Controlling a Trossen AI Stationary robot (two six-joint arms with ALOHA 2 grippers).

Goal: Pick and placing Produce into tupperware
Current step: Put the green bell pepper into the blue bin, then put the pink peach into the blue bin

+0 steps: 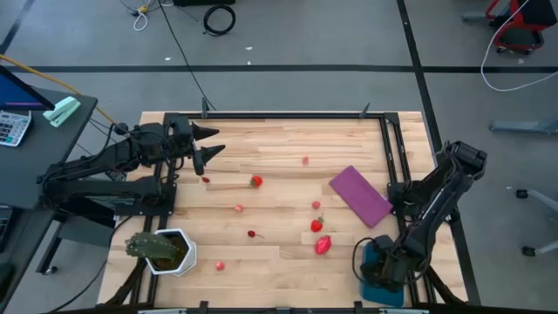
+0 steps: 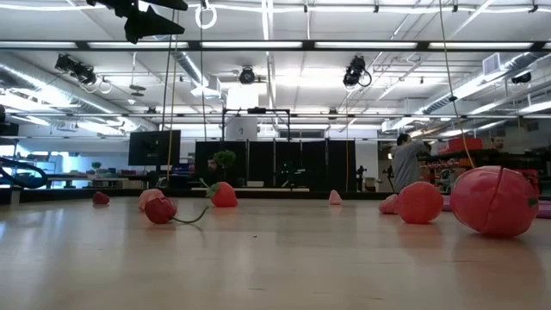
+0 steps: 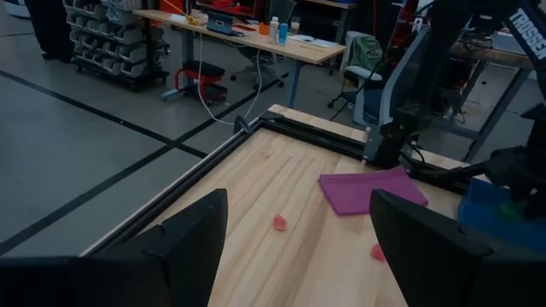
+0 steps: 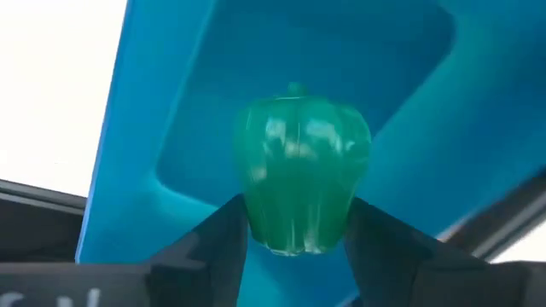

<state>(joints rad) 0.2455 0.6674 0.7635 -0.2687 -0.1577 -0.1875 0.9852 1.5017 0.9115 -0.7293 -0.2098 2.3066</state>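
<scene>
Clamped between our right gripper's fingers, a glossy green pepper hangs directly over the teal tupperware, low at the right of the high view. We judge the task barely begun: this first piece is not yet released. Red and pink strawberries lie scattered across the middle of the table, beside a purple sheet. Our left gripper waits at upper left, fingers apart and empty.
</scene>
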